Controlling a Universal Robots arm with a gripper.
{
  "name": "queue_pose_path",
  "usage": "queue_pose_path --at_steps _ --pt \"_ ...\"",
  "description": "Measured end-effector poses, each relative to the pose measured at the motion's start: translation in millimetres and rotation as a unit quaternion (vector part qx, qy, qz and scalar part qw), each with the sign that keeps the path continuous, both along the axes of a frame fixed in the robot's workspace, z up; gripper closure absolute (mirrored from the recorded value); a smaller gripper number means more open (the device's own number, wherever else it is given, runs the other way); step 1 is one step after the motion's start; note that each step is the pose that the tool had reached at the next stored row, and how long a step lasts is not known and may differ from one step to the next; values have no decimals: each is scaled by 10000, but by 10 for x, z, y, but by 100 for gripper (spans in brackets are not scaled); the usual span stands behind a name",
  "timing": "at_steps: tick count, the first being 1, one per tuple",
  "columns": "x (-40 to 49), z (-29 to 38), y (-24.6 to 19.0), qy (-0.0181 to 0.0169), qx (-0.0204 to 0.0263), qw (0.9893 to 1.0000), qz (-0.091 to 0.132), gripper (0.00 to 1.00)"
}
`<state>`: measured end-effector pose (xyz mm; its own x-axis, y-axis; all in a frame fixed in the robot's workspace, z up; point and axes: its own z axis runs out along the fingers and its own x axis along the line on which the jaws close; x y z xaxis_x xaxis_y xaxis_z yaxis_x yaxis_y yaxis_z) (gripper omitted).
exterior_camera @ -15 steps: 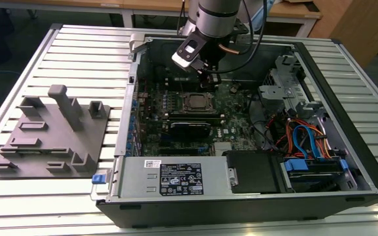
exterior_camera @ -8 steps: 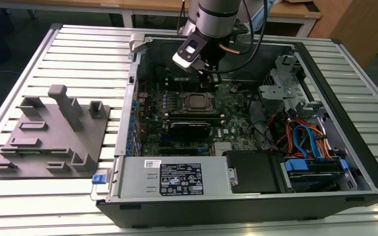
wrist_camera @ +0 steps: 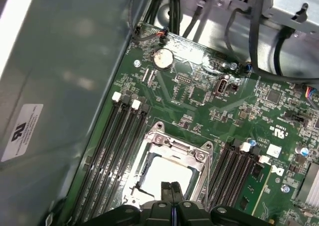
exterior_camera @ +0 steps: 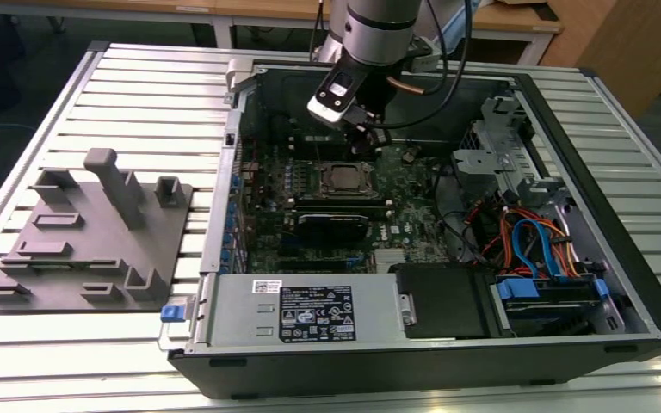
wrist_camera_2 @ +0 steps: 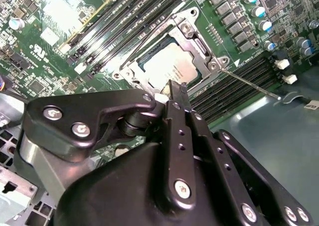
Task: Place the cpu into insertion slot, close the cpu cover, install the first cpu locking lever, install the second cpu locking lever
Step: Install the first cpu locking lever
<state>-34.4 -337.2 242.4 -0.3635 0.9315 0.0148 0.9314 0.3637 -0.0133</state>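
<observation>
- The black two-fingered end effector (exterior_camera: pixel 361 138) hangs inside the open black computer case (exterior_camera: pixel 423 372), low over the green motherboard (exterior_camera: pixel 268 198). In both wrist views its fingers are pressed together tip to tip, with nothing held between them.
- The small flat square cpu with a pale silver-grey metal top (wrist_camera_2: pixel 167 66) lies flat in its socket, directly beneath and just ahead of the fingertips (wrist_camera: pixel 166 190).
- The thin silver-grey metal cpu cover, a square frame with an open window (wrist_camera_2: pixel 198 41), appears to lie down around the cpu. I cannot tell whether it is fully seated.
- A thin bright wire locking lever (wrist_camera_2: pixel 249 84) runs from the socket's corner out across the black memory slots (wrist_camera_2: pixel 249 69). Its long axis slants away from the end effector, off to one side of the fingers. It looks unlatched to me.
</observation>
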Motion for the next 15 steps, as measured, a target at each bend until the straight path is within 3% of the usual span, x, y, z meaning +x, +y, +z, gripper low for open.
queue_pose_path --at_steps 5,10,15 --pt "0 50 0 0 0 10000 16 90" --pt "0 51 0 -2 1 10000 35 90" --pt "0 50 0 -1 0 9993 382 90"
